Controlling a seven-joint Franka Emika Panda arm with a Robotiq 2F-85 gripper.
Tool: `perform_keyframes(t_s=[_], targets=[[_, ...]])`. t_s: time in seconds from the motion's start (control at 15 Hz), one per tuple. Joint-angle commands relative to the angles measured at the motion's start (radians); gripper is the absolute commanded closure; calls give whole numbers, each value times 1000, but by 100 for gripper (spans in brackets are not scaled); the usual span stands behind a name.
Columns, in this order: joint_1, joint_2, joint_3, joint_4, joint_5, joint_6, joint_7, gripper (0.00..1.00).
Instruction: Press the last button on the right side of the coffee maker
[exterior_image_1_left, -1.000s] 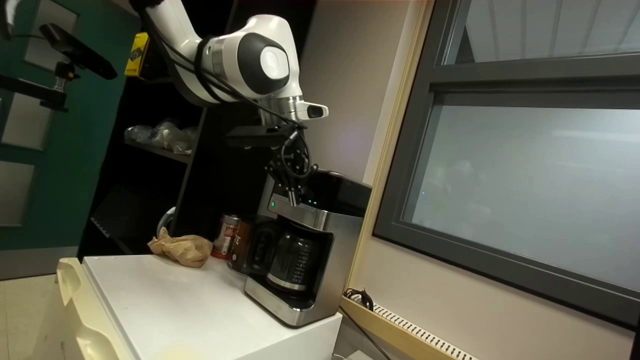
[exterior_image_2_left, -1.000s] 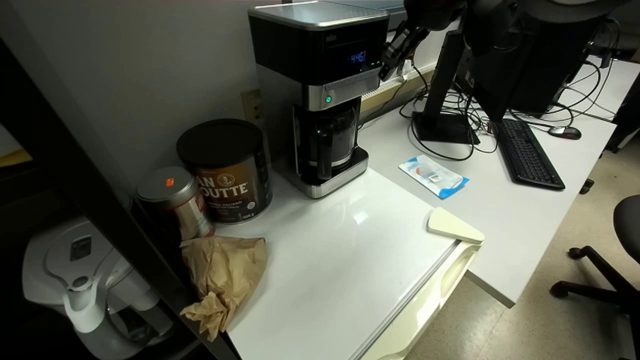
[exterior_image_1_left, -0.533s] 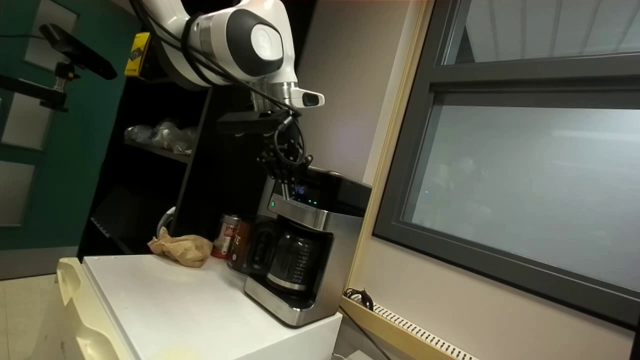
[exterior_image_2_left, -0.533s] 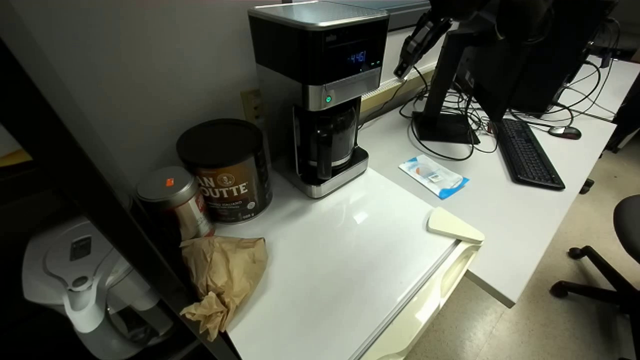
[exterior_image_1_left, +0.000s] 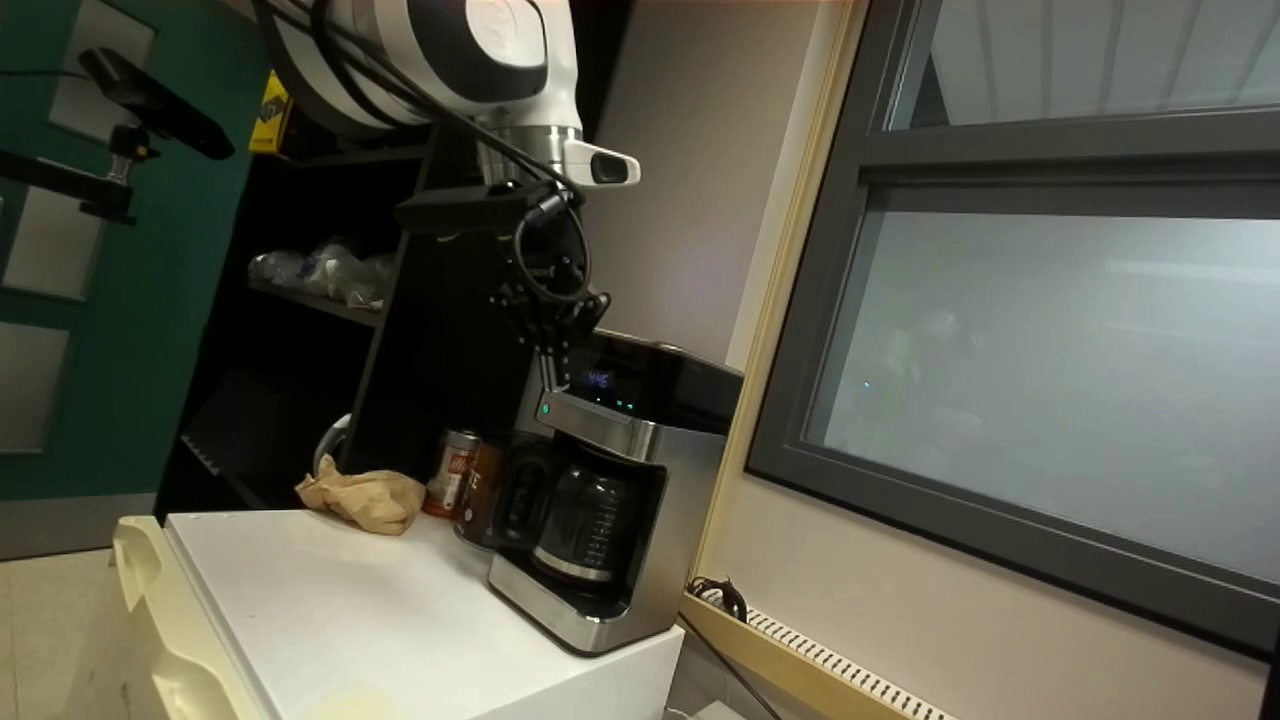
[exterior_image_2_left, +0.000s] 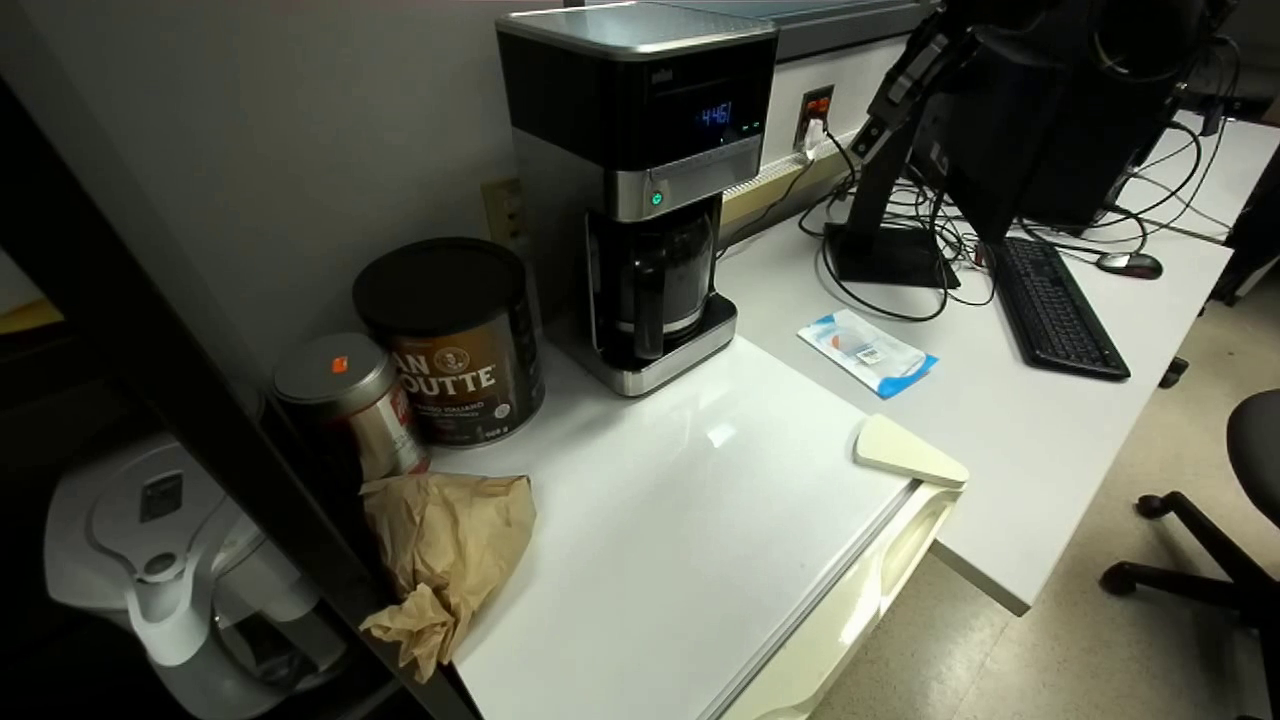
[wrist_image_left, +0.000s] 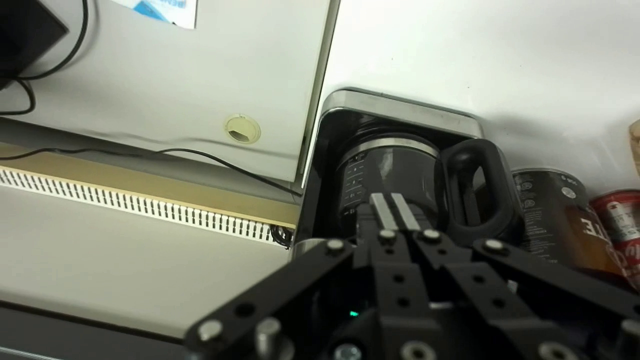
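The coffee maker (exterior_image_1_left: 697, 500) is black and silver with a dark glass carafe. It stands upright on the white cabinet in both exterior views (exterior_image_2_left: 563, 95). Its front panel shows a blue clock display and small green lights (exterior_image_2_left: 750, 127) at the panel's right end. A round green-lit button (exterior_image_2_left: 656, 198) sits lower on the silver band. My gripper (exterior_image_1_left: 553, 386) is shut and empty, pointing down in front of the machine. In an exterior view the gripper (exterior_image_2_left: 868, 140) is to the right of the machine, apart from it. In the wrist view the fingertips (wrist_image_left: 395, 197) overlap the carafe (wrist_image_left: 387, 170).
A large brown coffee can (exterior_image_2_left: 450, 340), a smaller silver-and-red can (exterior_image_2_left: 350, 405) and a crumpled paper bag (exterior_image_2_left: 450, 560) stand left of the machine. A desk to its right holds a monitor stand (exterior_image_2_left: 885, 250), cables and a keyboard (exterior_image_2_left: 1060, 310). A wall runs behind.
My gripper has moved away from the machine's front, leftward in an exterior view and rightward in another. The clock display and the wall outlet are now uncovered. The machine has not moved.
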Motion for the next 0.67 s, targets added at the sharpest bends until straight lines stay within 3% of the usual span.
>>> perform_keyframes(t_s=[0.0, 0.6], targets=[[-21, -91, 16, -119, 27, 42, -33, 100], [-34, -177, 22, -235, 37, 95, -42, 100]])
